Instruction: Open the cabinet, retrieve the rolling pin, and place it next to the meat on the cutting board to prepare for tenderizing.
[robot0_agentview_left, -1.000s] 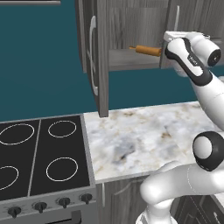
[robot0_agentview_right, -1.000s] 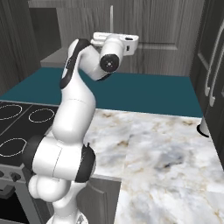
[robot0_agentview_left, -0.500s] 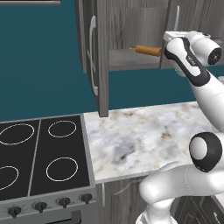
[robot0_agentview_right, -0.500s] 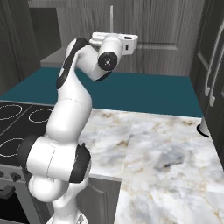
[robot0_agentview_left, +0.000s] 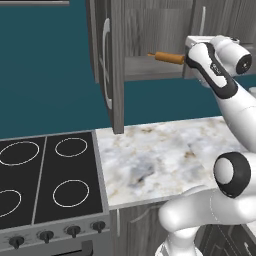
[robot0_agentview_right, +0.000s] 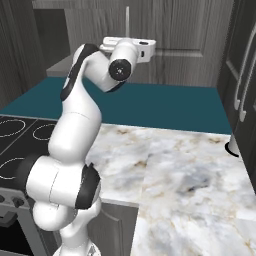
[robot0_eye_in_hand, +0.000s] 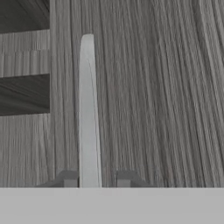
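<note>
Gripper (robot0_eye_in_hand: 96, 178) is sitting narrow at the right cabinet (robot0_agentview_left: 150, 30) door's handle (robot0_eye_in_hand: 89, 109), fingers either side; can't confirm contact. Pin (robot0_agentview_left: 167, 57) is lying on the cabinet's lower shelf, left door hanging open.

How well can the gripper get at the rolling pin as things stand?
Probably not directly. The rolling pin lies on the shelf past the open left door, but the gripper straddles the handle of the shut right door. It would likely have to back off and enter through the open half.
</note>
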